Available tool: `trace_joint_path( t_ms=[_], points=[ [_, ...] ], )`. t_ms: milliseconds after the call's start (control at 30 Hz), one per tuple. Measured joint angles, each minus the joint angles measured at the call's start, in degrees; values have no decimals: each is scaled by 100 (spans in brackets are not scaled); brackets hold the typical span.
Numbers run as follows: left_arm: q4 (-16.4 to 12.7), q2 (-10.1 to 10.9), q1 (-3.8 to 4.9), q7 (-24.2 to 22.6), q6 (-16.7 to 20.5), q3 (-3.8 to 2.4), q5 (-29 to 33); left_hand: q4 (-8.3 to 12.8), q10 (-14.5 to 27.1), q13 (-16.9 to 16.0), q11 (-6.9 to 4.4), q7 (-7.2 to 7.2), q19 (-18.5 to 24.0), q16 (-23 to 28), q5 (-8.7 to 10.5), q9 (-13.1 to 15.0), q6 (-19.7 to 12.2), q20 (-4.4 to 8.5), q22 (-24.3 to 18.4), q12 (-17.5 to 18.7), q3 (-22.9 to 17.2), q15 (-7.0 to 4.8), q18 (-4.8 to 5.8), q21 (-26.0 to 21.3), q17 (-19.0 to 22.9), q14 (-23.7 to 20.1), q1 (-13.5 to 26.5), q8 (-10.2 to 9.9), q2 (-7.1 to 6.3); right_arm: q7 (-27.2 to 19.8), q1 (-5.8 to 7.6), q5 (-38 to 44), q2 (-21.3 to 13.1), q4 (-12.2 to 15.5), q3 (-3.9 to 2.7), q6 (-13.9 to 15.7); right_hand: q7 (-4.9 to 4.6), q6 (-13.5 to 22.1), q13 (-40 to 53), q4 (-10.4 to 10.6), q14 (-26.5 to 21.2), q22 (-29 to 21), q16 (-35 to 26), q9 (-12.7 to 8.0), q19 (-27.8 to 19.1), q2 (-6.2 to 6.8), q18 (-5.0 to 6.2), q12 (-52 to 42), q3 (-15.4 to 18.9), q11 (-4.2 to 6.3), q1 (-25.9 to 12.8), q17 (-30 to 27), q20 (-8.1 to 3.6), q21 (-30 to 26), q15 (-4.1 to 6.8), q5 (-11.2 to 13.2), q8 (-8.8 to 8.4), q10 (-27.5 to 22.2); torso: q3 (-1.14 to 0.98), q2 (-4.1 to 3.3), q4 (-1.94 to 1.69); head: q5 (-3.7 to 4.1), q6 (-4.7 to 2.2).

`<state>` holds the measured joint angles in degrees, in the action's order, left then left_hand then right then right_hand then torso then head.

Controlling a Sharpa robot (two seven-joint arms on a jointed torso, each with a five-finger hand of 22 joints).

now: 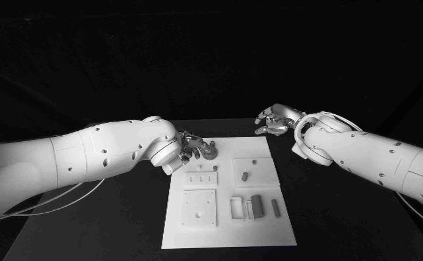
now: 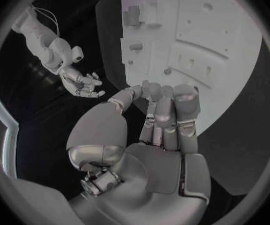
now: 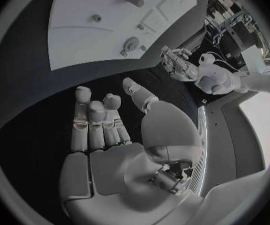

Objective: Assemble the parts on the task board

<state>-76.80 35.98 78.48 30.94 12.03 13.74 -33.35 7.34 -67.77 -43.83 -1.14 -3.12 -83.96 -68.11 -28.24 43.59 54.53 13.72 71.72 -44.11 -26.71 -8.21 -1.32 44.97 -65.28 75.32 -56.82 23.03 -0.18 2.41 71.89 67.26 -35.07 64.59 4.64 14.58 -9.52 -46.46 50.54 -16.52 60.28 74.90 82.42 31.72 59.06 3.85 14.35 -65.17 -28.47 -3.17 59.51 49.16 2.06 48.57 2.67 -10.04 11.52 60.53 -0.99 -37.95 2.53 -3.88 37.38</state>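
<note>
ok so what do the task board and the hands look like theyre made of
Task board: looks like matte white plastic, with even, glare-free raised and recessed blocks; could be painted. Left hand and right hand: seemingly metal or metallised plastic, silver, with soft highlights on the fingers.

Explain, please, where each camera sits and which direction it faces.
Head view: on the head, looking down at the flat white task board; both white arms enter.
Left wrist view: behind the silver left hand, facing the board.
Right wrist view: behind the silver right hand, above black table, board beyond.
Both wrist views share the board and the opposite hand.
</note>
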Motion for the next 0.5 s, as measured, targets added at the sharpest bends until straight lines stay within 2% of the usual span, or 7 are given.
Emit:
trace_joint_path(
  t_ms=[100,233,500],
  points=[
    [136,-83,0,67,-129,0,-109,-22,0,0,0,0,0,0,-14,10,0,0,0,0,-22,0,0,0,0,0,28,22,-28,-13,16,-84,-6,-64,-23,6,1,-1,0,0,-17,0,0,0,0,0,0,0,0,0,0,0,0,0,11,0,0,0,-2,7,0,-5,10],
    [232,-155,0,133,-358,0,-236,-22,0,0,0,2,0,0,-14,43,2,-1,0,0,-23,0,0,0,0,0,28,22,-28,-27,32,-158,-5,-144,-108,32,2,-2,-7,-17,-23,0,0,0,-1,-31,-1,0,-17,0,31,-6,1,0,15,-39,0,0,-5,14,2,-10,34],
    [483,-430,0,248,-834,1,-574,-22,0,0,-1,3,-1,0,-68,43,3,0,0,-23,-23,-2,0,0,0,2,27,48,-28,-38,95,-232,-11,-184,-115,60,6,-6,-7,-17,-24,0,0,-5,-1,-31,0,0,-17,1,31,-6,1,0,14,-61,0,1,-10,24,3,-19,129]
  ],
)
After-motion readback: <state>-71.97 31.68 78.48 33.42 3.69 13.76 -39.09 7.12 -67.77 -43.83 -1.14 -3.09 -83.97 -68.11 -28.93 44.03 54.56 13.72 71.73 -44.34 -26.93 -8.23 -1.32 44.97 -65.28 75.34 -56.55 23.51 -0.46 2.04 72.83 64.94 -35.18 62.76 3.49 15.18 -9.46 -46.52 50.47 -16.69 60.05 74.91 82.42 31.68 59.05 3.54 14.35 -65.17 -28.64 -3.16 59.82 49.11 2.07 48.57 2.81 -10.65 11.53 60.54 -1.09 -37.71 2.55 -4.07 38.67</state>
